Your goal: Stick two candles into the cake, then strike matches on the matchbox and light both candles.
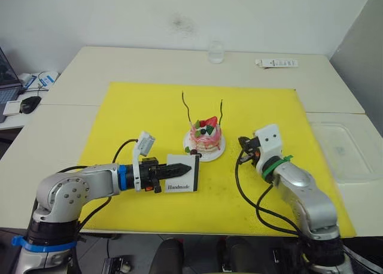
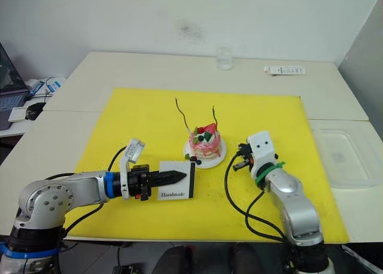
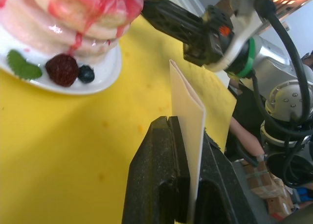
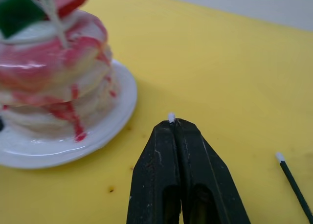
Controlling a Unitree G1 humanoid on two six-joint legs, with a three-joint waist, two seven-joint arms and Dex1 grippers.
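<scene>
Lighting is bright, even and diffuse; shadows are soft. Glare marks the glossy cake (image 4: 54, 82) and plate (image 4: 120, 104). Wrist views blur close up; the fingers (image 4: 161, 180) appear soft.

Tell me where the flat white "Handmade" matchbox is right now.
The flat white matchbox is clamped in the left gripper, held over the yellow mat just left of and nearer than the pink cake's white plate.

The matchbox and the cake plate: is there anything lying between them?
No. In the left eye view, the matchbox and the cake's plate overlap, with no bare yellow mat showing between them.
</scene>
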